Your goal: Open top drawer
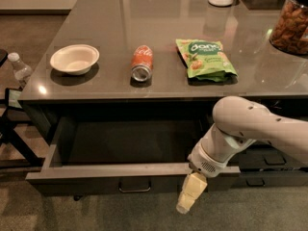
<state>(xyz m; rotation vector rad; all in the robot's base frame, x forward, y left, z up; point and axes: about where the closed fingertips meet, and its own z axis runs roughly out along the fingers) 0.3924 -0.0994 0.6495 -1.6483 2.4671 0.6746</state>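
Observation:
The top drawer (115,170) under the grey counter stands pulled out toward me, its dark inside showing behind a grey metal rim. Its small dark loop handle (134,186) is on the front at centre. My gripper (189,196) hangs from the white arm at the drawer's right front, in front of the rim and right of the handle. Its pale fingers (191,192) point down and show together as one piece, not touching the handle.
On the counter (159,47) lie a white bowl (74,58), a red soda can (141,63) on its side and a green snack bag (205,59). A jar of nuts (292,25) stands at the right edge. A water bottle (20,70) is at left. Narrower drawer fronts (269,160) sit right.

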